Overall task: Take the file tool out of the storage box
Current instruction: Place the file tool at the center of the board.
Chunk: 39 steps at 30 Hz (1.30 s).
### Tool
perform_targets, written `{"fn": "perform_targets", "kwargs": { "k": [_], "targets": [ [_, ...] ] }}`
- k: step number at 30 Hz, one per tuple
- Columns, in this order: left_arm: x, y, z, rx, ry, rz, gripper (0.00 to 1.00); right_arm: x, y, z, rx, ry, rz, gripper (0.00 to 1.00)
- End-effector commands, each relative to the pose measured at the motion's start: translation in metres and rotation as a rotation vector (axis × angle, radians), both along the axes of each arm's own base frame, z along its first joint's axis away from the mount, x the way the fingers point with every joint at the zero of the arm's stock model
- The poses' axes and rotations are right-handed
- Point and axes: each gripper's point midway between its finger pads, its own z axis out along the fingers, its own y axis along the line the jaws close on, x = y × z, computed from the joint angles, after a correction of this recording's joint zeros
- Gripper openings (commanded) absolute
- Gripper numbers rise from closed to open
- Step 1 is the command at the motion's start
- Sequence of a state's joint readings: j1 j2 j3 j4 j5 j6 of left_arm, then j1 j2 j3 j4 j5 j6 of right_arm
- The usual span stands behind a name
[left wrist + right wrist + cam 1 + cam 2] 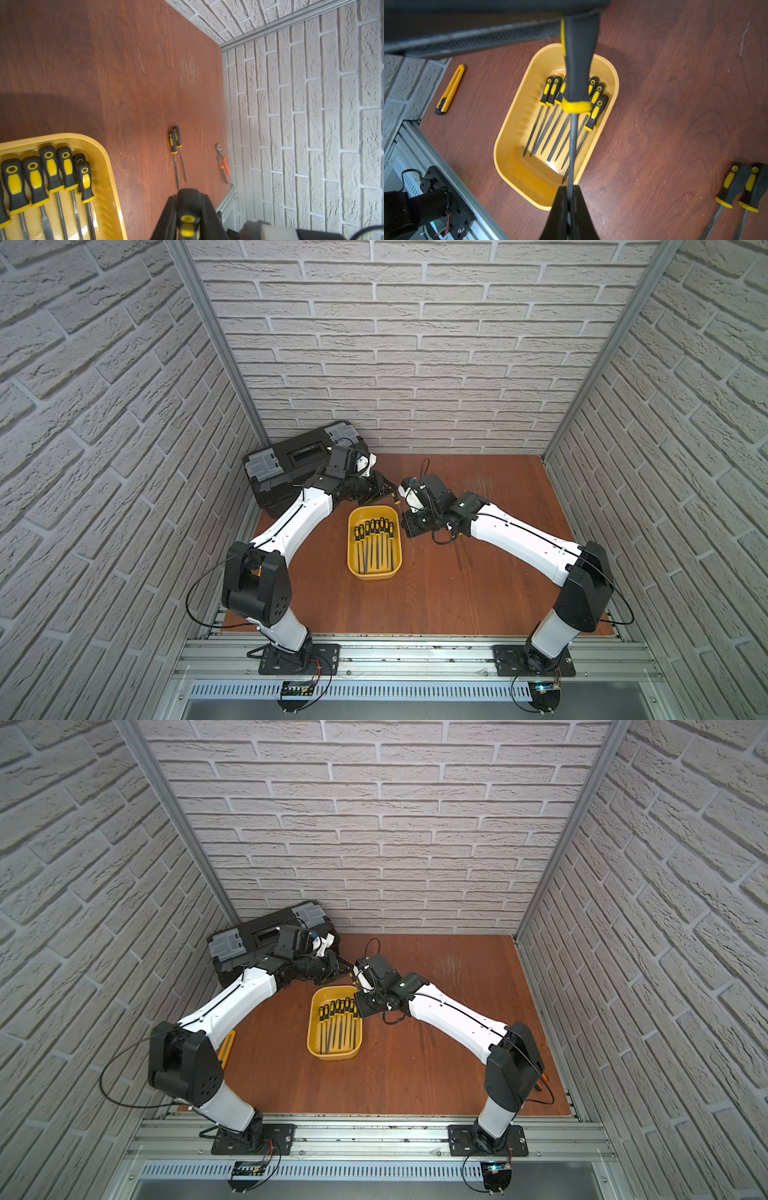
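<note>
Handover above the storage box [512, 128]: left claw [188, 197] clamps the needle file [579, 62] by its handle, right claw [569, 190] clamps its shank. Left should release next.

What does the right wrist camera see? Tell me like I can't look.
The right claw pinches the thin metal shaft of a black-and-yellow file. Behind it sits a yellow box with more files inside. A yellow knife and two loose files lie on the wooden table.

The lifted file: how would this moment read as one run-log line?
file: out of storage box, held in the air | left gripper: shut on its handle | right gripper: shut on its shaft
</note>
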<state>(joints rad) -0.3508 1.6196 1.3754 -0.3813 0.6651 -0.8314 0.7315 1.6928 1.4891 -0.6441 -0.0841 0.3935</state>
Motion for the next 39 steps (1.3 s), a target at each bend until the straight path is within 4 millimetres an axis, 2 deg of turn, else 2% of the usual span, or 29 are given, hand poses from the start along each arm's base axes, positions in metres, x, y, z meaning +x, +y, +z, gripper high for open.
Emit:
{"fn": "perform_targets", "kwargs": {
  "k": [1, 6, 8, 15, 20, 23, 24, 31, 35, 39],
  "targets": [
    [-0.002, -0.002, 0.015, -0.025, -0.043, -0.019, 0.21, -0.003, 0.008, 0.011, 0.015, -0.028, 0.039, 0.03],
    [0.000, -0.001, 0.013, -0.003, -0.042, -0.020, 0.26, -0.003, 0.007, 0.008, 0.013, -0.024, 0.037, 0.03],
    [0.000, -0.001, 0.013, -0.001, -0.044, -0.019, 0.32, -0.003, 0.007, 0.007, 0.013, -0.024, 0.038, 0.03],
    [0.003, 0.002, 0.012, 0.007, -0.039, -0.011, 0.69, -0.003, 0.000, 0.008, -0.015, -0.039, 0.027, 0.03],
    [0.005, 0.010, 0.017, 0.056, -0.054, -0.003, 0.86, -0.003, -0.022, -0.002, -0.074, -0.026, -0.024, 0.03],
    [0.006, 0.017, 0.019, 0.078, -0.061, 0.006, 0.92, -0.006, -0.041, -0.010, -0.124, -0.021, -0.061, 0.03],
    [0.007, 0.020, 0.019, 0.085, -0.061, 0.009, 0.98, -0.007, -0.050, -0.013, -0.151, -0.019, -0.080, 0.03],
    [0.008, 0.036, 0.017, 0.107, -0.068, 0.022, 0.99, -0.019, -0.106, -0.034, -0.298, 0.023, -0.224, 0.03],
    [0.006, 0.041, 0.015, 0.108, -0.066, 0.026, 0.99, -0.023, -0.125, -0.051, -0.337, 0.060, -0.291, 0.03],
    [0.004, 0.042, 0.011, 0.117, -0.056, 0.024, 0.99, -0.022, -0.136, -0.070, -0.358, 0.090, -0.338, 0.03]
  ]
}}
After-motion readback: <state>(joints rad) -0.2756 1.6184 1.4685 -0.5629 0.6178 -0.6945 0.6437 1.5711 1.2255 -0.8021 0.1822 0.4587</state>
